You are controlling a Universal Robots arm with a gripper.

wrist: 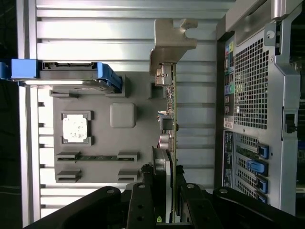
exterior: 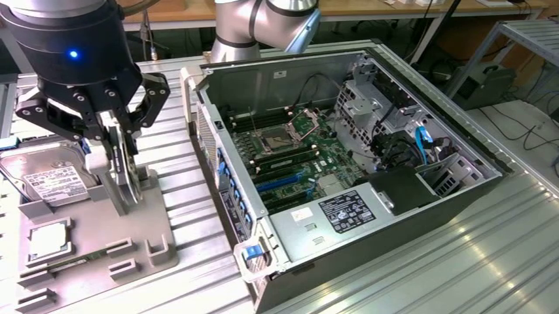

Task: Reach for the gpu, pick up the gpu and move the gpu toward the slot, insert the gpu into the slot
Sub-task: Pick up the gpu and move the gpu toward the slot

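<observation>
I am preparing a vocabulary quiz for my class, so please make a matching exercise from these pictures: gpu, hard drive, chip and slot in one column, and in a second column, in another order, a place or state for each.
Things
1. gpu
2. hard drive
3. chip
4. slot

Places or states
A. long and blue, on the motherboard in the open case
B. flat in a square pocket of the grey tray
C. on edge, between the fingers of the gripper
D. at the tray's end, with blue pieces on its sides

Pairs: 1-C, 2-D, 3-B, 4-A
</observation>
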